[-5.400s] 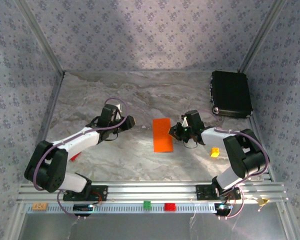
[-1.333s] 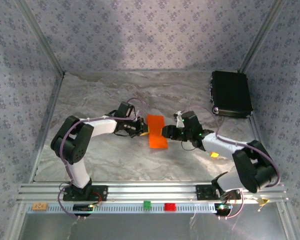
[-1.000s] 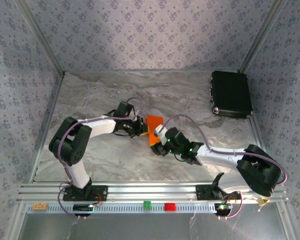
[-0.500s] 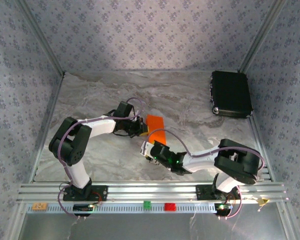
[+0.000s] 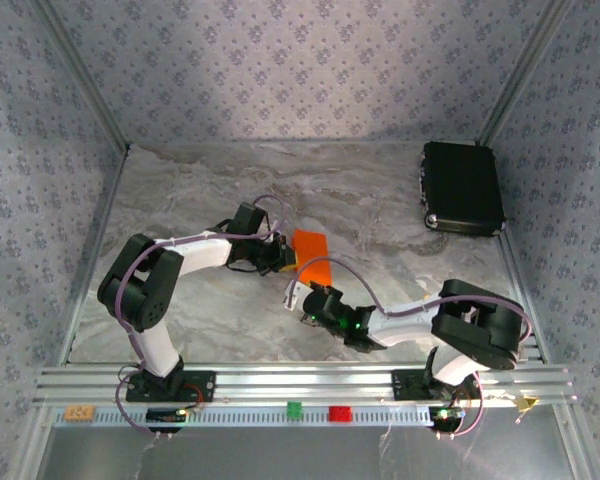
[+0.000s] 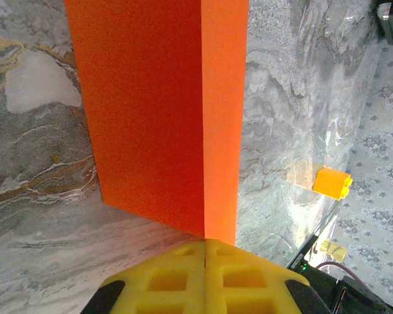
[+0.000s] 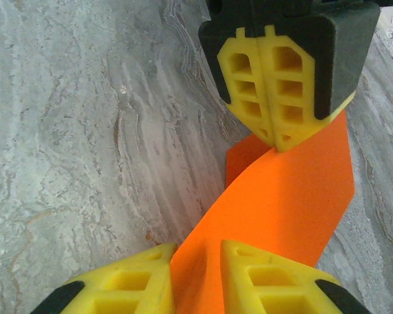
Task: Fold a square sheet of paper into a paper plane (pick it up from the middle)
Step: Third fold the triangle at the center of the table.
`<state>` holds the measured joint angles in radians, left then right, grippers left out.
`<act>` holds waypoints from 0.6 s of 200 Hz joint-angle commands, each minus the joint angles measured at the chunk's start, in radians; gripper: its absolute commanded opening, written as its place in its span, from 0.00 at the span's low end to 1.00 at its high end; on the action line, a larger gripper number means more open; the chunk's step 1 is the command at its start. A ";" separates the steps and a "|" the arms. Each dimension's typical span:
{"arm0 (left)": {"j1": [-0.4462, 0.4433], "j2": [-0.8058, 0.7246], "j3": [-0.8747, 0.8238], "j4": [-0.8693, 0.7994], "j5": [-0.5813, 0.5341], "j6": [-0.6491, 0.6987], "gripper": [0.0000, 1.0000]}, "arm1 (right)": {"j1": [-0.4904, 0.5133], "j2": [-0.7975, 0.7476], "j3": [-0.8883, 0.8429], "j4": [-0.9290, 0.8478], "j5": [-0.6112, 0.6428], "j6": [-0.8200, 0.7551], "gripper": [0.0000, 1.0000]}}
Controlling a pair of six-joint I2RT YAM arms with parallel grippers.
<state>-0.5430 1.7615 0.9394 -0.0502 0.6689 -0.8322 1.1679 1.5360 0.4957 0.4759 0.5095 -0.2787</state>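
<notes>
At the tabletop [image 5: 380,200] centre, the left gripper [image 5: 283,261] is pinching the square sheet of paper [image 5: 313,252] at 9 o'clock. The right gripper [image 7: 198,252] is sitting narrow around its 6 o'clock end, and I cannot tell if it is clamping. Opposing pulls could be tearing it.

the top external camera looks down from high above and behind the arm bases [image 5: 170,385], far enough back to take in the whole table [image 5: 200,190] and the walls [image 5: 310,70] around it. the left wrist camera sits very close over the left gripper [image 6: 204,247], looking forward along the square sheet of paper [image 6: 157,111]. the right wrist camera, just as near over the right gripper [image 7: 198,255], faces back at it (the left gripper's pads [image 7: 249,85] front that view), and all three views share the sheet.
</notes>
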 commanded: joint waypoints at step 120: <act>0.005 -0.029 0.001 -0.014 0.008 -0.003 0.00 | -0.001 -0.041 -0.020 0.026 -0.016 0.053 0.11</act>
<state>-0.5430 1.7615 0.9394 -0.0505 0.6685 -0.8322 1.1675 1.5124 0.4820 0.5045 0.4969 -0.2504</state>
